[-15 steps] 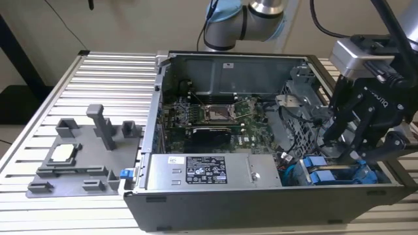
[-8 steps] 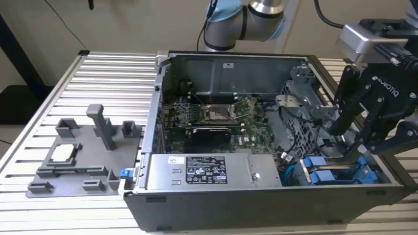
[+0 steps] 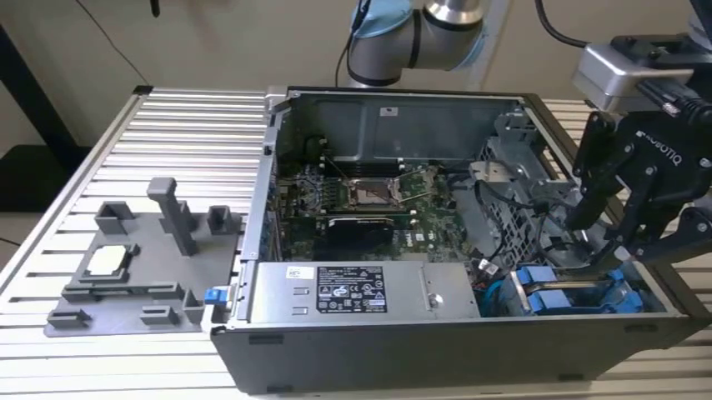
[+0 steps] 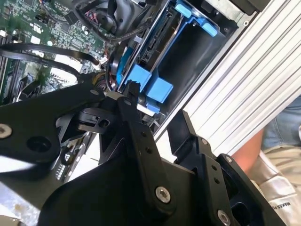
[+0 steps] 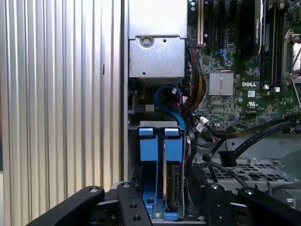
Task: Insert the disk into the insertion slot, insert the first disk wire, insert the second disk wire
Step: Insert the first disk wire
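**Open pincer poised over the seated disk**

In the exterior view we see the pincer (image 3: pixel 614 242) hanging with its fingers spread and nothing between them. It is above the drive cage (image 3: pixel 589 292). The cage sits just beside the power supply (image 3: pixel 350 292), on the exterior view's right, inside the open computer case (image 3: pixel 445 350). The motherboard (image 3: pixel 368 196) lies beyond the power supply. A grey fixture (image 3: pixel 133 267) rests on the ribbed surface (image 3: pixel 189 133), close beside the power supply's end of the case, on the exterior view's left.

In the first wrist view the disk (image 5: pixel 172 186) stands in the insertion slot (image 5: pixel 175 123), with a second blue carrier (image 5: pixel 146 155) just beside it. A blue cable (image 5: pixel 164 94) loops between the power supply and the slot. We cannot tell whether any wire is plugged into the disk. The black fingers (image 5: pixel 127 202) stand one on each side of the two carriers.

In the second wrist view one fingertip (image 4: pixel 133 89) comes very near the blue carrier tabs (image 4: pixel 141 75). We cannot tell if it touches them. The other finger is well apart from the tabs.
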Motion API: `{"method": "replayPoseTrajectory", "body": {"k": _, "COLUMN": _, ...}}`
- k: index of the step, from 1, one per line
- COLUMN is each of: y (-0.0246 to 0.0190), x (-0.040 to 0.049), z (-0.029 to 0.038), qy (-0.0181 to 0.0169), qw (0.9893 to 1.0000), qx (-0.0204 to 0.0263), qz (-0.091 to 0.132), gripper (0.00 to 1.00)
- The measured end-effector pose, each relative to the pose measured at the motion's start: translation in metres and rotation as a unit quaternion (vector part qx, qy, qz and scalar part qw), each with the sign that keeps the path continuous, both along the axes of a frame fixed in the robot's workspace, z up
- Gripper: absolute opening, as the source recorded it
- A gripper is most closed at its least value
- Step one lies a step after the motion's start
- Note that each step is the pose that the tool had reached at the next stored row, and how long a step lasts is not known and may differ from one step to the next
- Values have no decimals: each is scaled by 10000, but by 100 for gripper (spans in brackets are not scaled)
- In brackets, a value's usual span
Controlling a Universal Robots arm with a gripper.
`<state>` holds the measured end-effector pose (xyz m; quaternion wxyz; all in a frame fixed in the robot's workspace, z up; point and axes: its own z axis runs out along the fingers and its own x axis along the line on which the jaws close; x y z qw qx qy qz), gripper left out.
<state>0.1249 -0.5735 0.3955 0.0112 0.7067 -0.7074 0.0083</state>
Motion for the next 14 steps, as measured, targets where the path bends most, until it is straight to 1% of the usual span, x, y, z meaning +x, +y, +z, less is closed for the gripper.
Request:
{"method": "replayPoseTrajectory", "body": {"k": 2, "y": 0, "x": 0, "z": 0, "qy": -107, "qw": 9999, "qx": 29, "qz": 17, "gripper": 53}}
{"method": "replayPoseTrajectory", "body": {"k": 4, "y": 1, "x": 0, "z": 0, "qy": -208, "qw": 9997, "qx": 78, "qz": 34, "gripper": 53}}
{"method": "replayPoseTrajectory", "body": {"k": 5, "y": 0, "x": 1, "z": -1, "qy": -244, "qw": 9996, "qx": 102, "qz": 41, "gripper": 53}}
{"method": "replayPoseTrajectory", "body": {"k": 6, "y": 1, "x": 4, "z": -1, "qy": -271, "qw": 9995, "qx": 123, "qz": 48, "gripper": 53}}
{"method": "replayPoseTrajectory", "body": {"k": 7, "y": 4, "x": 12, "z": -7, "qy": -284, "qw": 9995, "qx": 130, "qz": 55, "gripper": 53}}
{"method": "replayPoseTrajectory", "body": {"k": 14, "y": 61, "x": 94, "z": -47, "qy": -284, "qw": 9995, "qx": 131, "qz": 93, "gripper": 53}}
